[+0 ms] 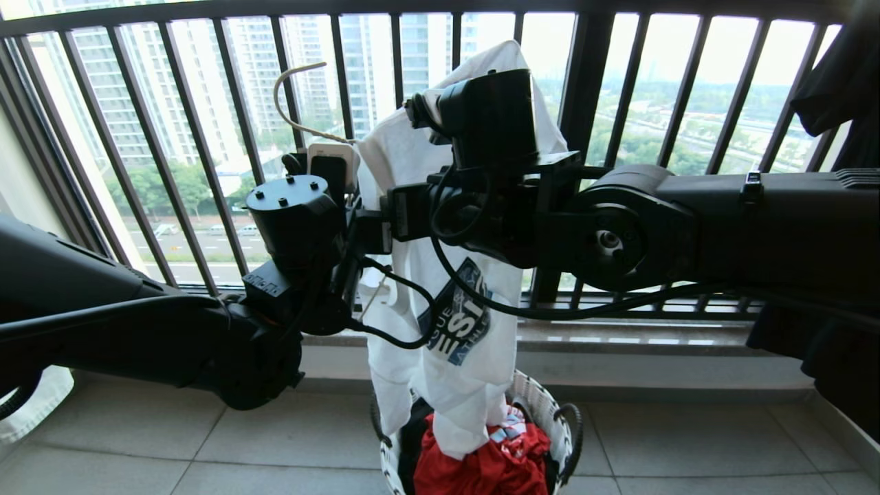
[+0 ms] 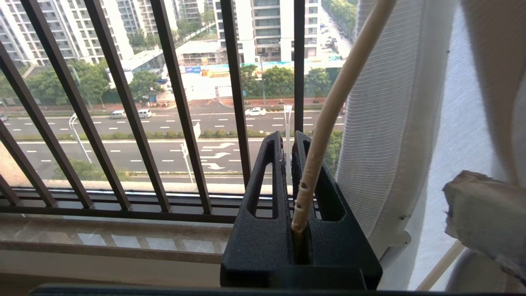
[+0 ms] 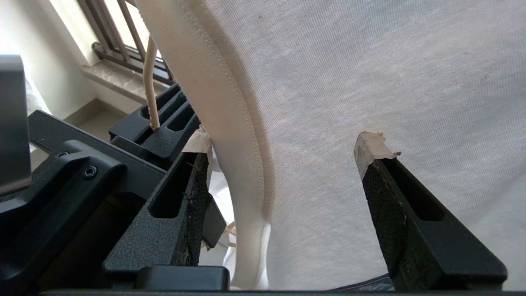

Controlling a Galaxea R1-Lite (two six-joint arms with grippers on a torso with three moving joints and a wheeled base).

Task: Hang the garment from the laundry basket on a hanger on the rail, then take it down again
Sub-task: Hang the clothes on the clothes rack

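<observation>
The white garment [image 1: 454, 371] hangs in front of the window, its lower end trailing into the laundry basket [image 1: 543, 405]. My left gripper [image 1: 335, 168] [image 2: 287, 137] is shut on the cream wire of the hanger [image 2: 324, 123], whose hook [image 1: 295, 89] curves up and to the left. My right gripper [image 3: 286, 144] is open, close beside the left one. The garment's ribbed neckband [image 3: 230, 123] and cloth [image 3: 370, 82] lie between its taped fingertips [image 3: 372, 144], which do not grip them. In the head view the right gripper's fingers are hidden behind the wrist. The rail is out of view.
The black window guard [image 1: 206, 137] of vertical bars runs behind everything, above a stone sill [image 1: 619, 337]. A red cloth [image 1: 495, 467] fills the basket. A black shirt [image 1: 845, 75] hangs at the far right. Tiled floor [image 1: 172, 426] lies on both sides of the basket.
</observation>
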